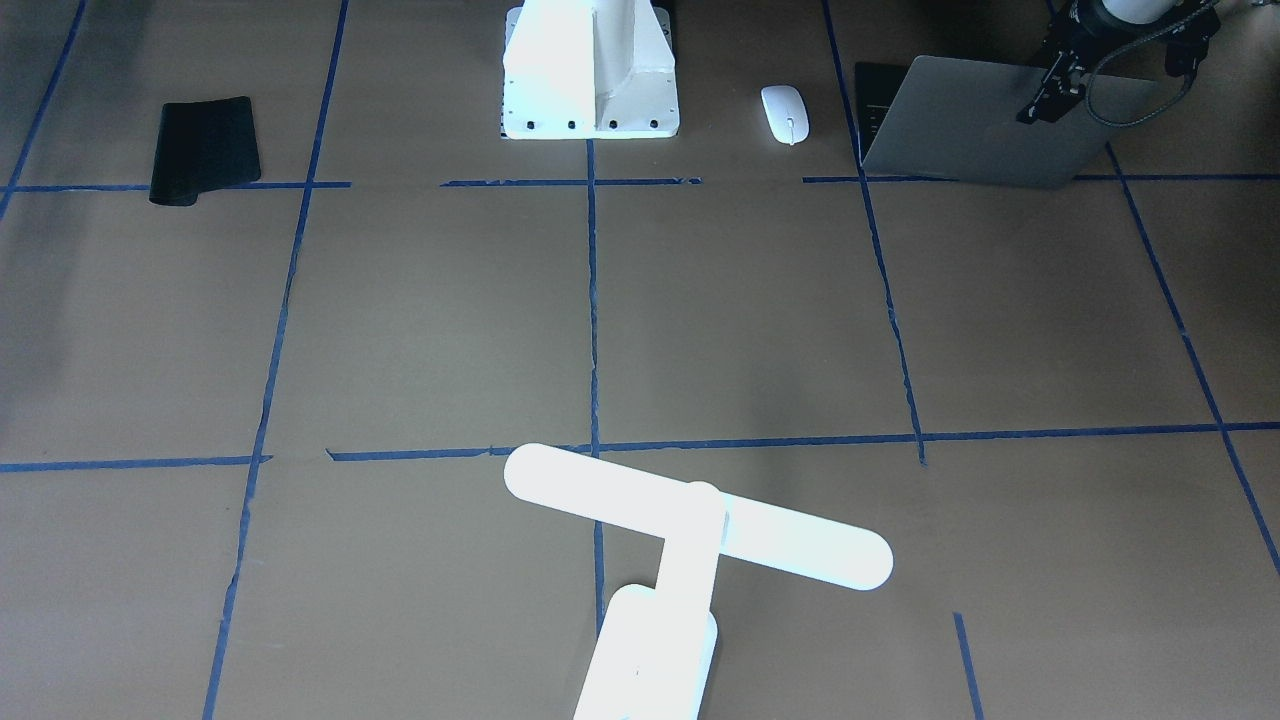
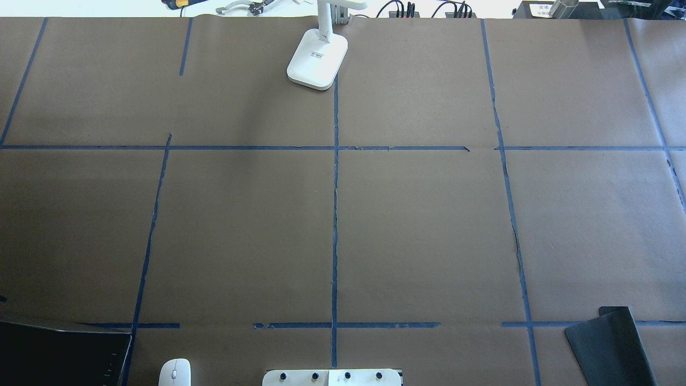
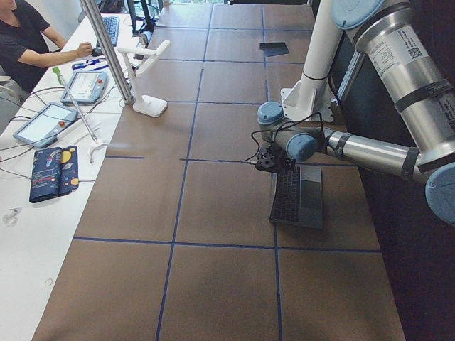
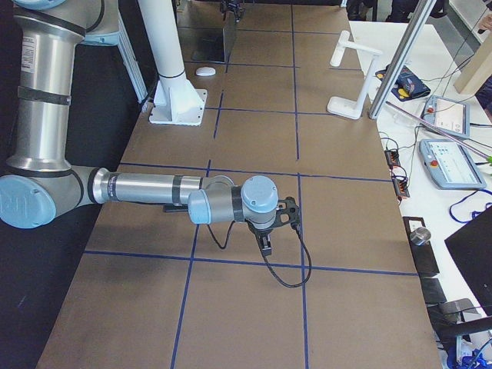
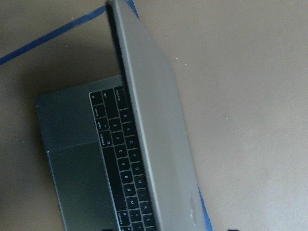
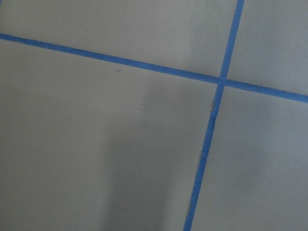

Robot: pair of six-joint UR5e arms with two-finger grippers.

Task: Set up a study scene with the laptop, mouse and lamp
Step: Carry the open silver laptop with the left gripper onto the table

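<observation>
The laptop (image 1: 965, 125) stands open at the robot's left near corner, grey lid up. Its keys and trackpad show in the left wrist view (image 5: 120, 159). My left gripper (image 1: 1040, 108) hangs close over the lid's top edge. In the exterior left view (image 3: 261, 162) it is at that edge too. It is open; I cannot tell whether it touches the lid. The white mouse (image 1: 785, 112) lies beside the laptop. The white lamp (image 1: 690, 530) stands at the far middle edge. My right gripper (image 4: 265, 244) hovers low over bare table; it is open.
A black mouse pad (image 1: 205, 150) lies at the robot's right near corner. The white robot pedestal (image 1: 590, 80) stands at the near middle. Blue tape lines (image 6: 214, 110) grid the brown table. A side bench with pendants and an operator (image 3: 28, 42) lies beyond the far edge.
</observation>
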